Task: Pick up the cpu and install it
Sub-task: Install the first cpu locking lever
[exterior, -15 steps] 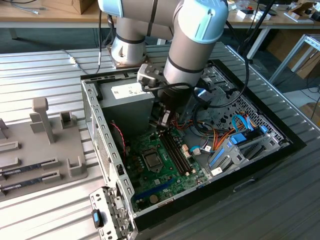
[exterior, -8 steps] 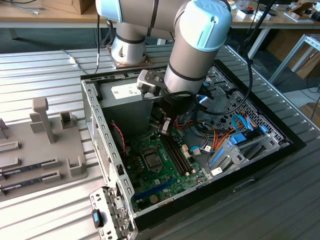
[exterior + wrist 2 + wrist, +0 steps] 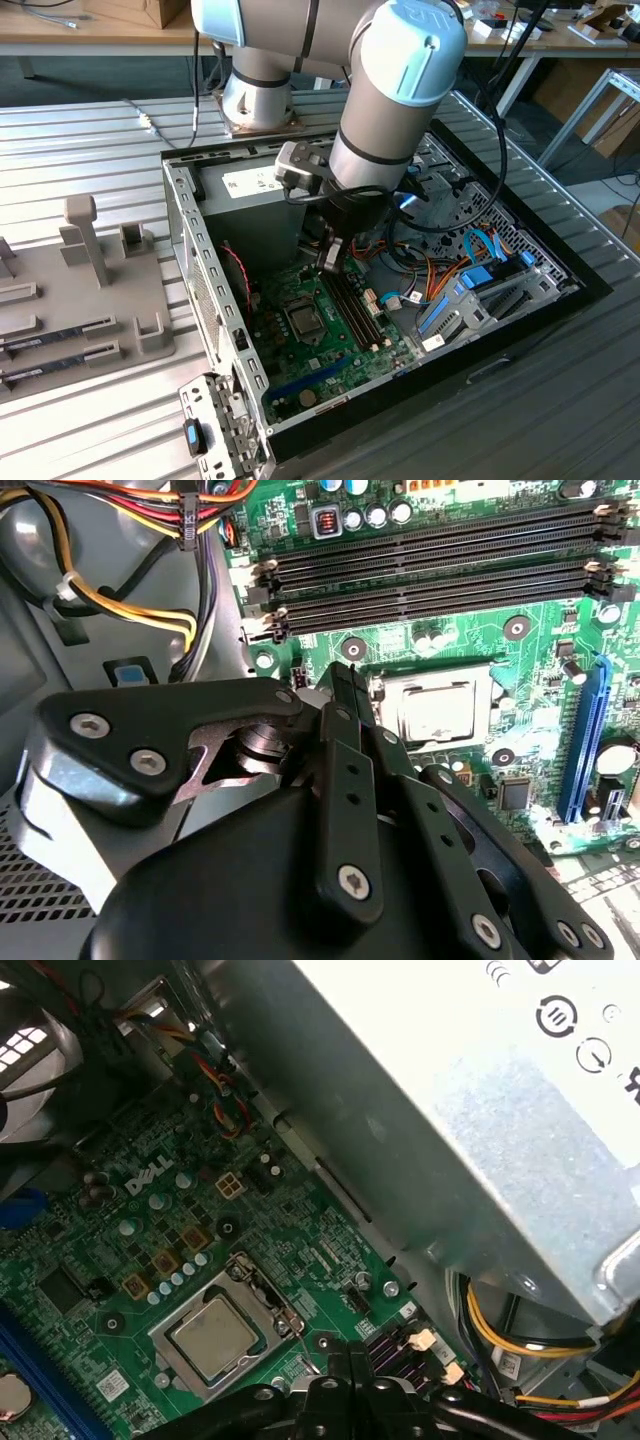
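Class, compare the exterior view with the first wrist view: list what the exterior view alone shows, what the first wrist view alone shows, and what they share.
Exterior view alone: the grey arm reaching into the open computer case, and the grey fixture tray on the exterior view's left.

First wrist view alone: the yellow cables beneath the silver power supply.

Shared: the green motherboard, with the cpu seated in its socket.

I judge this a robotics lab. An opened computer case (image 3: pixel 190 215) sits on a slatted metal bench (image 3: pixel 80 140) (workbenches (image 3: pixel 100 35) with cardboard boxes behind).
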`<action>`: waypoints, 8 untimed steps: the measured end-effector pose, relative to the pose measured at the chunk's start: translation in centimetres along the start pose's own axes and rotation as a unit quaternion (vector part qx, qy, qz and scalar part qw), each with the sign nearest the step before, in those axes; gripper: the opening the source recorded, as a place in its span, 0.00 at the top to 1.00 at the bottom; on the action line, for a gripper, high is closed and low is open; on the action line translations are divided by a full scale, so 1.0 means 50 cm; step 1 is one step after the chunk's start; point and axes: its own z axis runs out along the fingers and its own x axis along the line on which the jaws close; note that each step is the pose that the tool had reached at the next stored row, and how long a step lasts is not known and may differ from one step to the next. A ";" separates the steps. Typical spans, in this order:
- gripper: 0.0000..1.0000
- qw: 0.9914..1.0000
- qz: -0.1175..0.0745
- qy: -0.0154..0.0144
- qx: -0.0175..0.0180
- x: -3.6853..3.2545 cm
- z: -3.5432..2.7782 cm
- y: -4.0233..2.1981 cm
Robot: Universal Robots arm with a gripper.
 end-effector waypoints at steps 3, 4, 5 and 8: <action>0.86 1.000 0.000 0.000 0.000 0.000 0.000 0.000; 0.86 1.000 0.000 0.000 0.000 0.001 0.000 -0.001; 0.86 1.000 0.000 0.000 0.000 0.001 0.000 -0.001; 0.86 1.000 0.000 0.000 0.000 0.007 0.000 -0.005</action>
